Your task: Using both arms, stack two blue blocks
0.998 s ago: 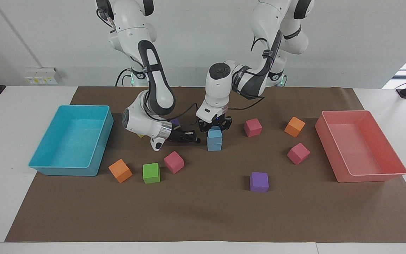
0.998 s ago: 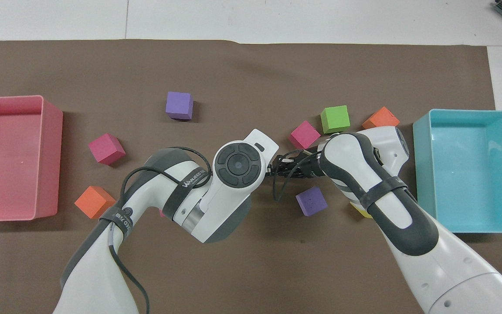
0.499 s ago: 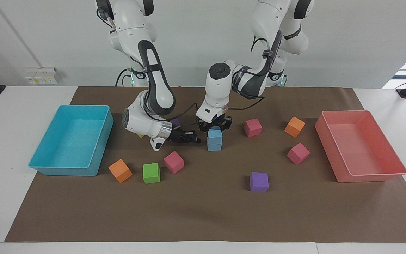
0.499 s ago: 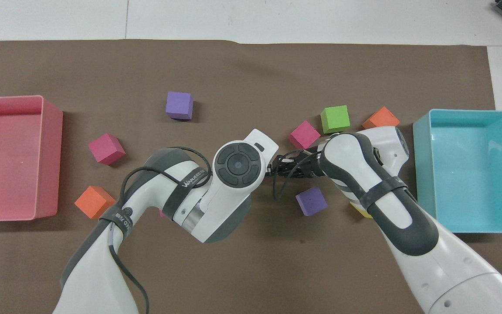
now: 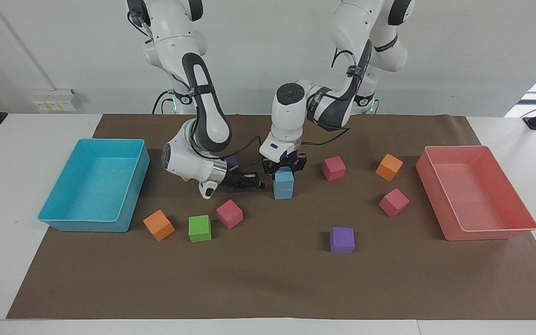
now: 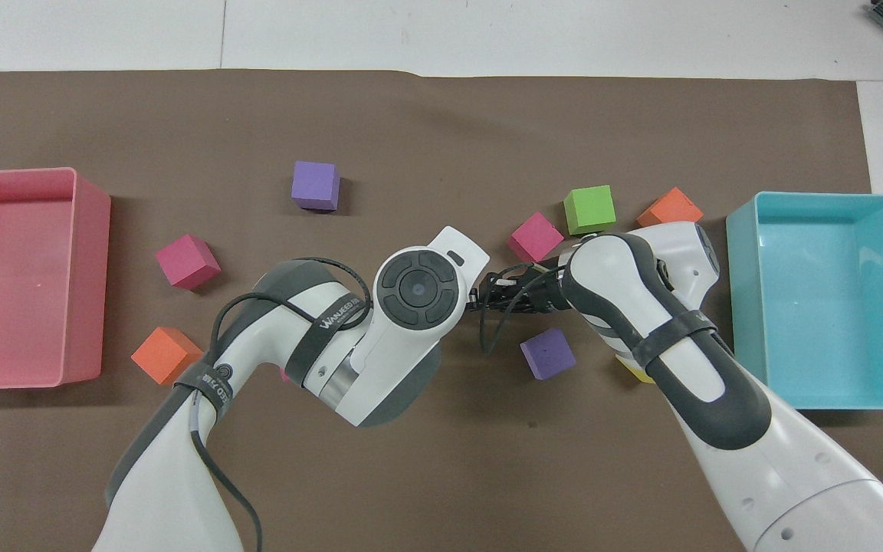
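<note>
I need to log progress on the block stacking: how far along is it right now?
Done: one small light sky-blue foam cube sits on the second sky-blue foam cube on the brown paper mat. In hand: the left gripper is down at the upper cube, not visibly clear of it; the shut right gripper waits beside the stack. Left: the left gripper must let go fully and lift away, then both arms retreat.

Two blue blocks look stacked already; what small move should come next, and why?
Probably open the left gripper fully and lift straight up: the upper blue block sits squarely on the lower blue block, with the gripper at its top. The right gripper waits shut beside the stack.
</note>
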Action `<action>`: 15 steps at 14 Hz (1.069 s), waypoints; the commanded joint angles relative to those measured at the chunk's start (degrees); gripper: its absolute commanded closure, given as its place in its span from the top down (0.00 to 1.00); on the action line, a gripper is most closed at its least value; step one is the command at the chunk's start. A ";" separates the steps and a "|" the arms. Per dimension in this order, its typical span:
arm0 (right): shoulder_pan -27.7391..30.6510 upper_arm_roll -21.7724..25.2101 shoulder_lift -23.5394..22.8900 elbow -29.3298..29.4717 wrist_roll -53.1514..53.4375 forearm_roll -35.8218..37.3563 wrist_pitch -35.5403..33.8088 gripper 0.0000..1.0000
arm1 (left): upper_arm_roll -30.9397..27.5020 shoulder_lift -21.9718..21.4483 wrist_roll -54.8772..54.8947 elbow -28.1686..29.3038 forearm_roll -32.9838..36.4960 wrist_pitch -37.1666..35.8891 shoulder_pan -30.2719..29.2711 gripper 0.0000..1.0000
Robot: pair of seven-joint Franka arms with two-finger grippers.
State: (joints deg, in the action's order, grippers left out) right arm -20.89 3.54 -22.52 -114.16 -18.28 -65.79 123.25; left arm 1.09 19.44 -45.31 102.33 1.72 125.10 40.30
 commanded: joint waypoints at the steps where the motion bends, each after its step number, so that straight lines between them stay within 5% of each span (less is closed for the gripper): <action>1: 0.32 -0.20 0.55 -0.89 -2.47 -1.71 -0.47 0.00 | -0.91 -1.24 -0.13 1.38 -0.66 -0.56 0.83 0.88; 3: 0.32 -0.20 0.55 -0.89 -2.47 -1.71 -0.47 0.00 | -0.91 -1.24 -0.04 1.38 -0.58 -0.56 0.74 1.00; 15: 0.24 -0.20 0.55 -0.89 -2.47 -1.71 -0.38 0.00 | -0.91 -8.44 2.32 1.03 -0.75 -5.73 -2.16 1.00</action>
State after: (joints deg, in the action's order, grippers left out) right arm -20.90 3.52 -22.52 -114.16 -18.28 -65.79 123.25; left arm 0.05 13.99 -44.96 102.15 1.72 122.35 39.27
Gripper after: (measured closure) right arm 0.991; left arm 0.000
